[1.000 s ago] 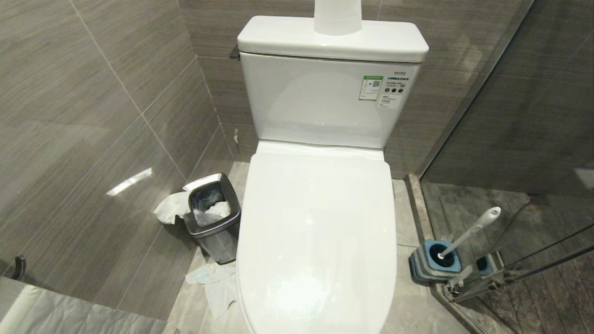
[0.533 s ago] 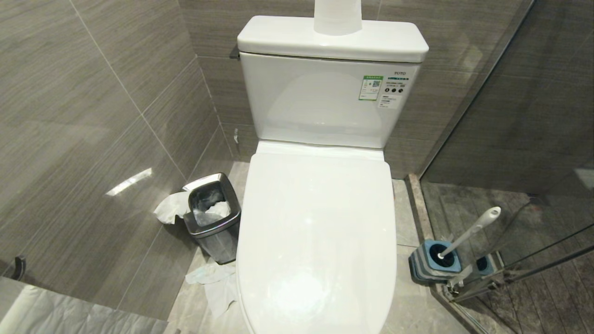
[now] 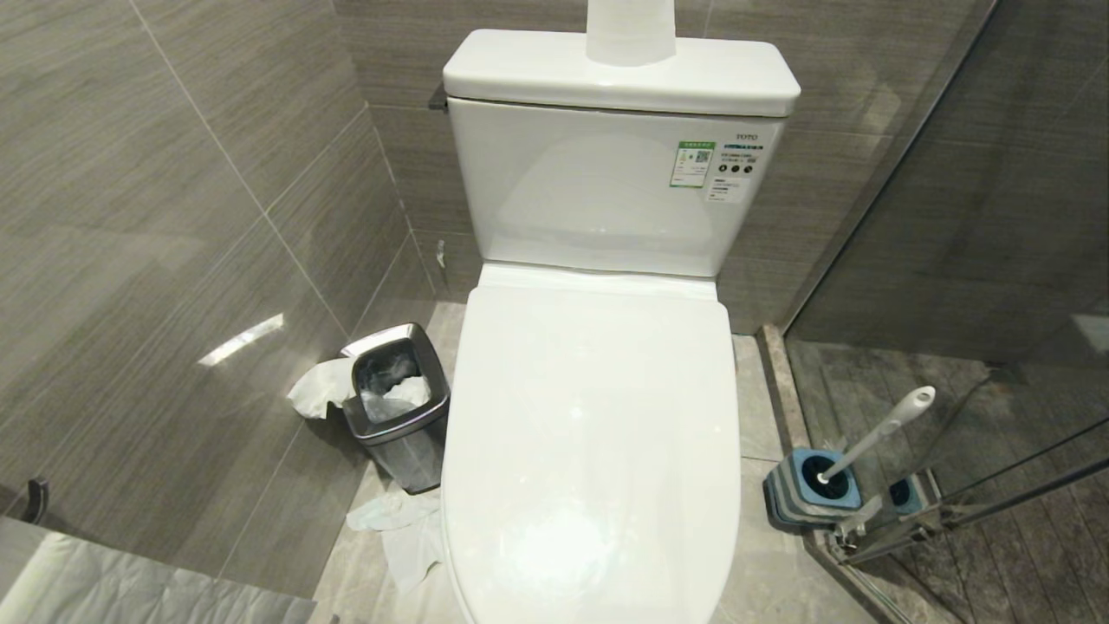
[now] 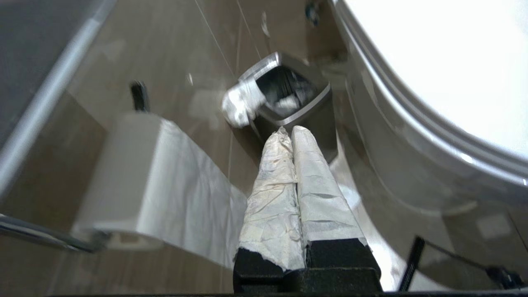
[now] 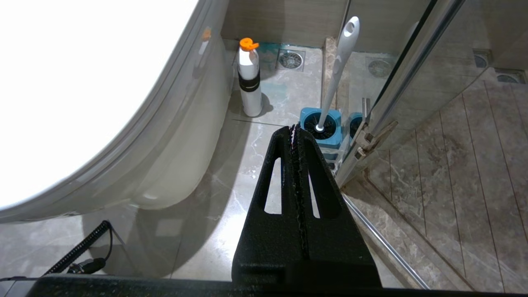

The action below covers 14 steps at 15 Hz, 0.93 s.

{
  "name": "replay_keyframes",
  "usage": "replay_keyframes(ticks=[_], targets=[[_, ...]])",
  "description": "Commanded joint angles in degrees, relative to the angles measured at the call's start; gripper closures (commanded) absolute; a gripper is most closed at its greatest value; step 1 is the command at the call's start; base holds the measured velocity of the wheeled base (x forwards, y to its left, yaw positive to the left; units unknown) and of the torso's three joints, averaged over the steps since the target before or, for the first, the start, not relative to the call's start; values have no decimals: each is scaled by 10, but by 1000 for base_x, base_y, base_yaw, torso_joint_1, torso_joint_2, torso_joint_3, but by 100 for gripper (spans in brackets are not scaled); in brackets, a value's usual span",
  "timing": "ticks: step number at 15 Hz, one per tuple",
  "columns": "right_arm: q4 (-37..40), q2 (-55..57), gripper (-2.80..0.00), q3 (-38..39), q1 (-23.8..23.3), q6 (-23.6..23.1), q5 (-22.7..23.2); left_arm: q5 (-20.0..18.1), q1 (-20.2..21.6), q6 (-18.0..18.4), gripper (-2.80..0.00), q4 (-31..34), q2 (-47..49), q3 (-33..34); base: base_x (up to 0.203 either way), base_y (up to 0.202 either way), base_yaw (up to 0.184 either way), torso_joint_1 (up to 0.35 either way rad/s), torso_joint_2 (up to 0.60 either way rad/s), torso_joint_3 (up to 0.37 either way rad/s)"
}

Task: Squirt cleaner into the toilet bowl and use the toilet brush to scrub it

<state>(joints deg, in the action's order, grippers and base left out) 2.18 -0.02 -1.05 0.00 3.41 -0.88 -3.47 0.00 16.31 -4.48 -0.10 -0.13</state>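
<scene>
The white toilet's lid (image 3: 593, 433) lies shut, so the inside of the toilet bowl is hidden. The toilet brush (image 3: 879, 431) leans in its blue-topped holder (image 3: 810, 490) on the floor right of the toilet, its head down in the holder. A white bottle with an orange cap (image 5: 250, 78) stands by the toilet's base; whether it holds the cleaner I cannot tell. Neither gripper shows in the head view. My left gripper (image 4: 291, 131), its fingers wrapped in white, is shut and empty beside the toilet's left flank. My right gripper (image 5: 293, 128) is shut and empty, short of the brush (image 5: 336, 70).
A steel waste bin (image 3: 398, 403) with tissue stands left of the toilet, more tissue (image 3: 398, 529) on the floor by it. A paper roll (image 4: 136, 181) hangs on the left wall. A glass shower door (image 3: 953, 260) closes in the right side behind the holder.
</scene>
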Motion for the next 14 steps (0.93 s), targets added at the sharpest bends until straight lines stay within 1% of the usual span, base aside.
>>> replay_keyframes(ticks=[1, 3, 4, 5, 6, 7, 8, 11, 13, 14], targets=[[0, 0, 0, 0, 0, 0, -1, -2, 0, -2, 0, 31, 1, 3, 0, 0, 0, 0, 0, 0], [0, 0, 0, 0, 0, 0, 0, -6, 0, -7, 0, 34, 2, 3, 0, 0, 0, 0, 0, 0], [0, 0, 0, 0, 0, 0, 0, -6, 0, -15, 0, 34, 2, 3, 0, 0, 0, 0, 0, 0], [0, 0, 0, 0, 0, 0, 0, -5, 0, -33, 0, 41, 2, 3, 0, 0, 0, 0, 0, 0], [0, 0, 0, 0, 0, 0, 0, 0, 0, -61, 0, 50, 2, 3, 0, 0, 0, 0, 0, 0], [0, 0, 0, 0, 0, 0, 0, 7, 0, -98, 0, 49, 2, 3, 0, 0, 0, 0, 0, 0], [0, 0, 0, 0, 0, 0, 0, 11, 0, -116, 0, 52, 2, 1, 0, 0, 0, 0, 0, 0], [0, 0, 0, 0, 0, 0, 0, 11, 0, -115, 0, 54, 2, 0, 0, 0, 0, 0, 0, 0], [0, 0, 0, 0, 0, 0, 0, 17, 0, -129, 0, 56, 1, 0, 0, 0, 0, 0, 0, 0], [0, 0, 0, 0, 0, 0, -1, 26, -1, -139, 0, 55, 2, 0, 0, 0, 0, 0, 0, 0]])
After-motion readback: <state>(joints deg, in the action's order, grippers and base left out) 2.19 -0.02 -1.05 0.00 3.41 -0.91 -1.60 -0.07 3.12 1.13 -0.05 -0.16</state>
